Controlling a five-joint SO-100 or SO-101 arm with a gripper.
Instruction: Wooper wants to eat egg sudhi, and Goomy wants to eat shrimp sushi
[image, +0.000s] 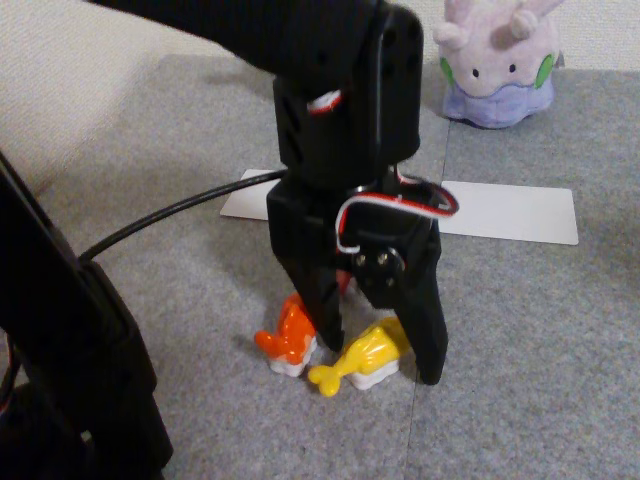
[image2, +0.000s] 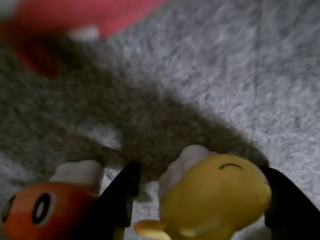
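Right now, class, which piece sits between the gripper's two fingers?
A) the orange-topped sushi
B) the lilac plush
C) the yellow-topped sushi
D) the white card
C: in both views the gripper straddles the egg sushi, with the shrimp sushi outside one finger.

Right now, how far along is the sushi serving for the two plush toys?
Nothing looks delivered yet. In the fixed view the orange shrimp sushi and the yellow egg sushi both sit on the grey carpet, far from the lilac plush. In hand: the open gripper straddles the egg sushi, one finger on each side, not yet closed or lifted. Left: carrying both pieces to their toys.
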